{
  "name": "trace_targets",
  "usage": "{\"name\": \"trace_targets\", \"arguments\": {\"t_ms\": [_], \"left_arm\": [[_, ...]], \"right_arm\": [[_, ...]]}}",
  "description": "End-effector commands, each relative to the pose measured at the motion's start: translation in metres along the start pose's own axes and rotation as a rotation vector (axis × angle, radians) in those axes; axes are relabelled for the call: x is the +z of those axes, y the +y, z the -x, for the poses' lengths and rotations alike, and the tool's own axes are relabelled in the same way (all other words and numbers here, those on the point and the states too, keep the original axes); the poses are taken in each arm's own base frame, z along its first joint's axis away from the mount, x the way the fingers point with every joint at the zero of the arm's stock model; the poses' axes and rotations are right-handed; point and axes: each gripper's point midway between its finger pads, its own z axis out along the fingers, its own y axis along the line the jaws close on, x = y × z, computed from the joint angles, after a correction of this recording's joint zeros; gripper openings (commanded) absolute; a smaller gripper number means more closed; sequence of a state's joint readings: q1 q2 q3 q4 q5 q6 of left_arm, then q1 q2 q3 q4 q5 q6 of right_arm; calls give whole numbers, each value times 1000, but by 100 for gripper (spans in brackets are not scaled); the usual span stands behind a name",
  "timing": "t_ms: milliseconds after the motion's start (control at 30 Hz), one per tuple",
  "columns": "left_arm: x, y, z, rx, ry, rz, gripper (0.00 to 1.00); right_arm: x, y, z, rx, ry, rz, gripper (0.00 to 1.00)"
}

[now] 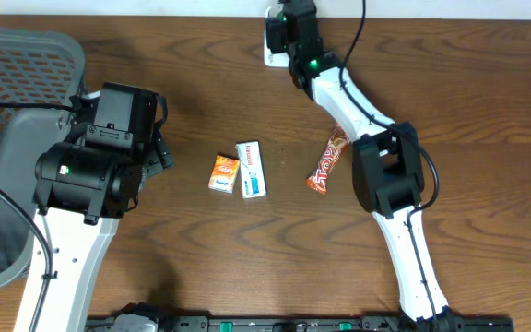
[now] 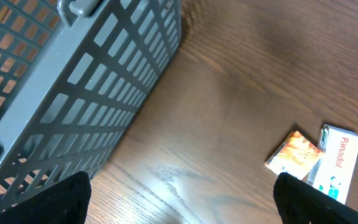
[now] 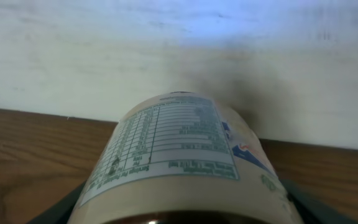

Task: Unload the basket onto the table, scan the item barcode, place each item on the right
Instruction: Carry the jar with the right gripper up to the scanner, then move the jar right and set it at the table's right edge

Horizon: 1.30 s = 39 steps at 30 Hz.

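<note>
The right gripper (image 1: 286, 41), far by the wall (image 3: 179, 43), clamps a labelled bottle (image 3: 179, 149), its long axis pointing away toward that wall. The left gripper (image 2: 182, 205) gapes wide, empty, well apart at the left.

A dark brown wood-grain table (image 1: 247, 258) meets a plain white wall (image 3: 166, 50); soft glare lies on the tabletop

wood-grain table (image 1: 201, 258), grey plastic basket (image 2: 39, 93), glossy-labelled bottle (image 3: 179, 143).
</note>
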<state>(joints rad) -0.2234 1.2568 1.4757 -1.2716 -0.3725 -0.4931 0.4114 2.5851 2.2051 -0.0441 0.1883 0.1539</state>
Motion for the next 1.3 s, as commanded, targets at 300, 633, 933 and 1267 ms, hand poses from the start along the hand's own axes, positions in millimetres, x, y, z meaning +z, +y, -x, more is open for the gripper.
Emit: {"name": "trace_targets", "arguments": {"t_ms": [300, 633, 933, 1267], "left_arm": [[2, 3, 1, 8, -2, 17, 94], [2, 3, 1, 8, -2, 17, 94], [2, 3, 1, 8, -2, 17, 94], [2, 3, 1, 8, -2, 17, 94]], "right_arm": [[-65, 6, 81, -83, -44, -46, 60], [-199, -99, 80, 57, 338, -232, 59], [-286, -291, -15, 429, 742, -636, 56], [-375, -454, -99, 756, 826, -931, 57]]}}
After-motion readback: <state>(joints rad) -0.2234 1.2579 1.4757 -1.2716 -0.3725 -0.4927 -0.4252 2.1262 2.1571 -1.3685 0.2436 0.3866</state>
